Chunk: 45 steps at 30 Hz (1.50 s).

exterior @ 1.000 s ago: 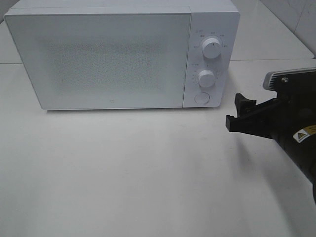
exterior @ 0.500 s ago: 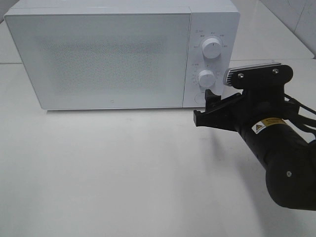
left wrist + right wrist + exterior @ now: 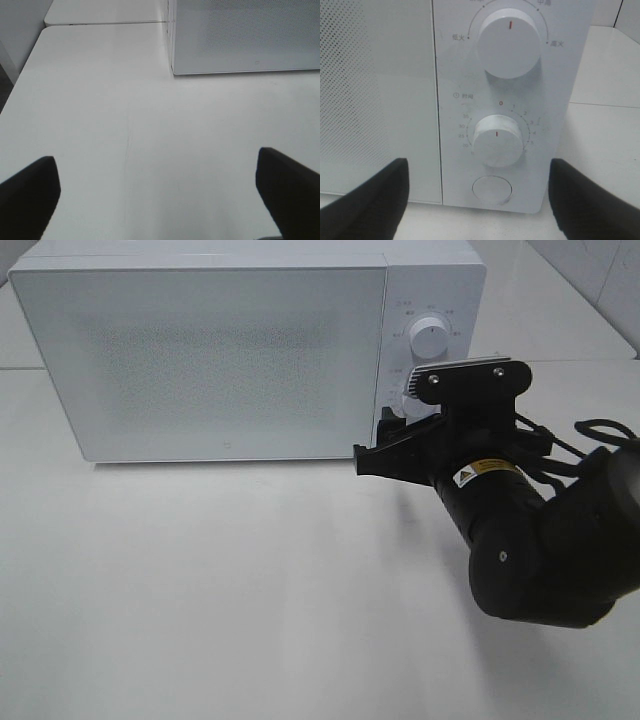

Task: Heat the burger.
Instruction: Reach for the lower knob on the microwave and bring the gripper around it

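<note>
Fingers (image 3: 367, 200) of the right gripper (image 3: 477, 200) are spread wide with nothing between them, right up at the microwave (image 3: 220, 350) panel, either side of its round button (image 3: 491, 189). The left gripper (image 3: 157, 195) gapes too, over the table (image 3: 125, 100). Can't tell where the burger is, no view shows it.

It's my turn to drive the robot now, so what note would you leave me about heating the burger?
Left gripper: open, empty, over the table.
Right gripper: open, empty, facing the timer knob and round button on the microwave.
Burger: not in view; the door is shut, so whether it is inside cannot be told.
Done: unclear; the timer knob's mark points to zero.
Left: confirm the burger is inside, then probably turn the timer.
</note>
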### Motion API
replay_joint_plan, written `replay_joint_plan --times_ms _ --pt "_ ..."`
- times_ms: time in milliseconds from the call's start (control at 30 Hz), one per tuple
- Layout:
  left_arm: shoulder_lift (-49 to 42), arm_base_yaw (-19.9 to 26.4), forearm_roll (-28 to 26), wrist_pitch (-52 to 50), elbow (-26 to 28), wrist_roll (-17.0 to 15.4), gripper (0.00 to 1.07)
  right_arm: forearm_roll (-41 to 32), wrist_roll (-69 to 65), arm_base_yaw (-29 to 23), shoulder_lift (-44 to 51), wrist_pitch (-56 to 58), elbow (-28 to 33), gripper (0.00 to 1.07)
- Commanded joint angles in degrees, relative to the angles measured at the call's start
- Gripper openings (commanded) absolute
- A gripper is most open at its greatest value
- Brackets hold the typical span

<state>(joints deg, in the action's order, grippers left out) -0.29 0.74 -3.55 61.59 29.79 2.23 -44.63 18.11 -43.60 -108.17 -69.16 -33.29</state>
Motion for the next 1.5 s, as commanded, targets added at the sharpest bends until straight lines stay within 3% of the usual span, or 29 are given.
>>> replay_joint_plan --times_ms 33,1000,1300,1467,1500 --pt "-0.97 0.06 0.0 -0.4 -0.17 -0.23 1.0 0.34 0.34 1.38 -1.03 -4.53 -2.23 0.75" --pt "-0.97 0.06 0.0 -0.4 -0.17 -0.23 1.0 2.18 -1.26 6.93 -11.12 -1.26 -14.67 0.75" --pt "-0.97 0.06 0.0 -0.4 -0.17 -0.23 1.0 1.66 -1.72 6.93 -11.75 -1.72 -15.01 0.75" --pt "-0.97 0.06 0.0 -0.4 -0.17 -0.23 1.0 1.66 -1.72 6.93 -11.75 -2.18 -15.01 0.69" --pt "-0.97 0.06 0.0 -0.4 -0.17 -0.23 1.0 1.66 -1.72 6.93 -11.75 -2.18 -15.01 0.62"
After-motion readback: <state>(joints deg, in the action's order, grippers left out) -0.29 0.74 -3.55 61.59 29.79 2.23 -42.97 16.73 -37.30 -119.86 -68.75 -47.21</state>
